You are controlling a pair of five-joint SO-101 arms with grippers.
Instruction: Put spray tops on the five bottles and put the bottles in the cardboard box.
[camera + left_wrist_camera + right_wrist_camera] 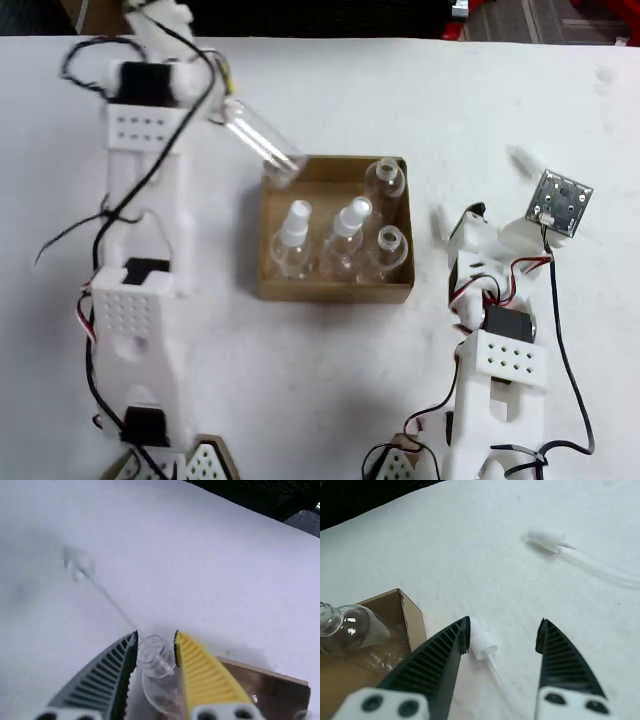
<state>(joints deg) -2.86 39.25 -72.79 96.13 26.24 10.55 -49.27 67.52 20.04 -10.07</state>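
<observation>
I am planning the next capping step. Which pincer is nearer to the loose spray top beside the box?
Right. The right pincer is open over that spray top; the left pincer is across the box, holding a bottle.

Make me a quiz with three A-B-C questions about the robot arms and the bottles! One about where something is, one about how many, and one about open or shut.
1. Where is the bottle held by the left gripper?
A. At a corner of the cardboard box
B. Inside the right gripper
C. Standing upright in the middle of the box

2. How many bottles inside the cardboard box wear spray tops?
A. None
B. Two
C. Four

3. How is the right gripper?
A. Shut on a bottle
B. Shut on a spray top
C. Open

Answers:
1 A: the high view shows its tilted lower end at the box's corner.
2 B: two wear white tops, beside two bare-necked bottles.
3 C: its fingers are spread, with a loose spray top on the table between them.
</observation>
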